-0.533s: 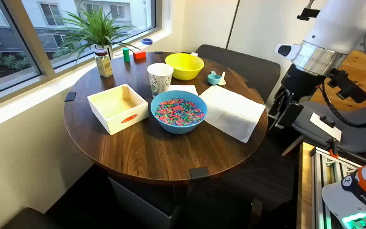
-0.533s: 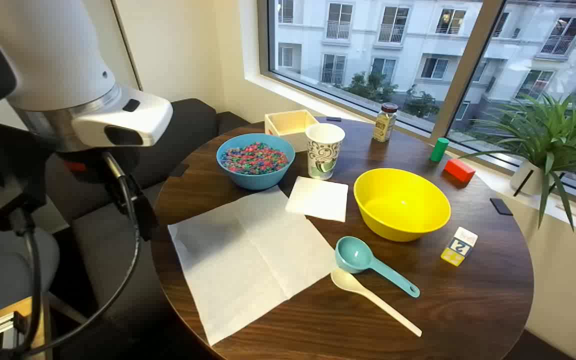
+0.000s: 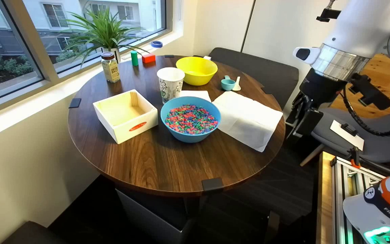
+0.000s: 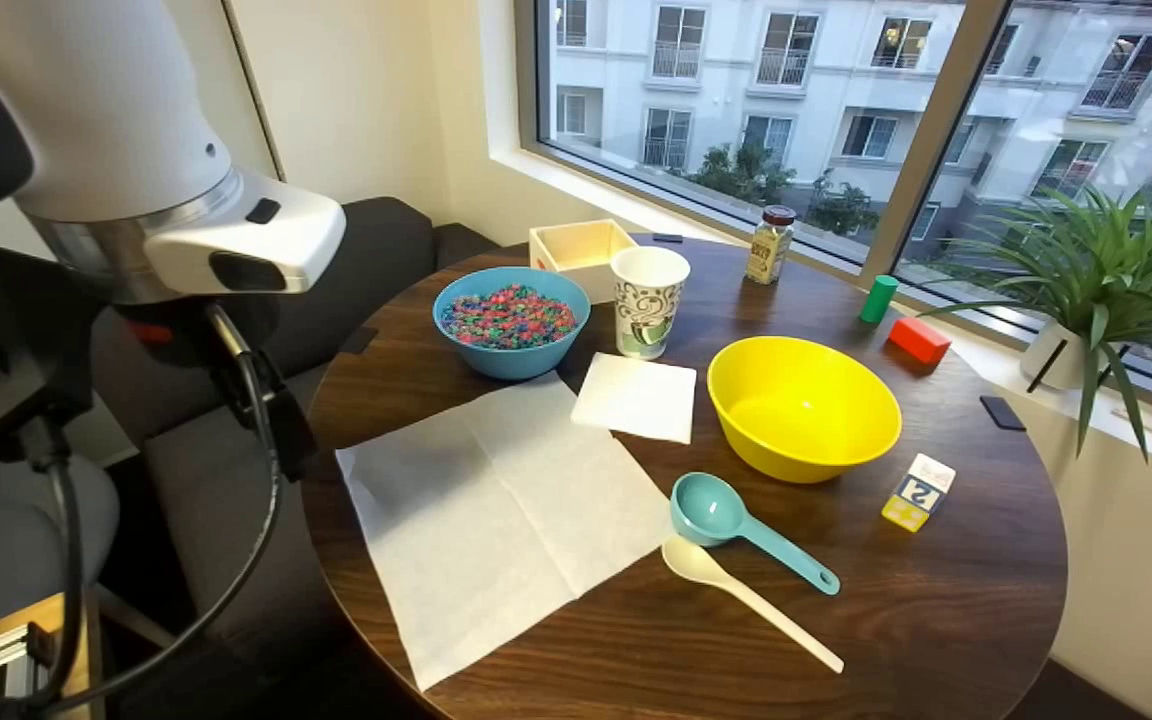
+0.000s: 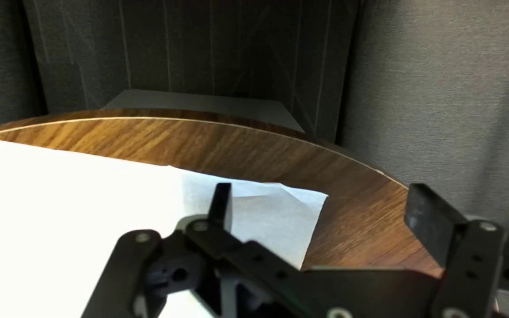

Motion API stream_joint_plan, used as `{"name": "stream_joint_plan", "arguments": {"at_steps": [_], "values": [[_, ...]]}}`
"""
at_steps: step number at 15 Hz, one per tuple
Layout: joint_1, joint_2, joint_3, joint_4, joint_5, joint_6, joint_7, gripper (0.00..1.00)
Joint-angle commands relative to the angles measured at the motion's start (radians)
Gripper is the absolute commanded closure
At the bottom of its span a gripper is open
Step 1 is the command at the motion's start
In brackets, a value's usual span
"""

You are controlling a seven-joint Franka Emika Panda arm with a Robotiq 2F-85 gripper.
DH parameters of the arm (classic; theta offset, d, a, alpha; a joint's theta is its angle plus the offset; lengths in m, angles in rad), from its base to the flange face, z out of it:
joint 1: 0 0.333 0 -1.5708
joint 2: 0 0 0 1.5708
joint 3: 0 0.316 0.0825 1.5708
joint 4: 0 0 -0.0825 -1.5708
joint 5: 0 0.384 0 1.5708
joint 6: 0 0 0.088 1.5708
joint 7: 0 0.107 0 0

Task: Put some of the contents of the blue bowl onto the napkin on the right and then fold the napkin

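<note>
The gripper (image 5: 320, 202) is hanging with jaws wide apart, nearer the large napkin (image 3: 247, 117), while the blue bowl (image 3: 189, 138) is sitting farther off.

Claw (image 5: 319, 201) agape, napkin (image 5: 73, 207) on table (image 5: 245, 148)

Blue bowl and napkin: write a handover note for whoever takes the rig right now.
Jaws: open, holding nothing.
Blue bowl: on the table, contents inside it.
Large napkin: spread out beside the bowl; a small white square lies at its edge.
Teal scoop and pale spoon: on the table by the napkin.
Done: neither step; no contents show on the napkin, which lies open.
Left: put some contents on the napkin, then fold it.
</note>
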Motion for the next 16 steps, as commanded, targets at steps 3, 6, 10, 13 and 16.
{"name": "stream_joint_plan", "arguments": {"at_steps": [3,6,10,13,16], "values": [[-0.006,0.000,0.006,0.002,0.004,-0.003,-0.003,0.00],[-0.030,0.003,0.014,0.050,-0.032,-0.011,0.008,0.00],[-0.052,0.056,0.039,0.166,-0.126,0.022,-0.001,0.00],[-0.062,0.132,0.058,0.256,-0.189,0.081,0.007,0.00],[-0.074,0.241,0.077,0.333,-0.239,0.167,0.024,0.00]]}}
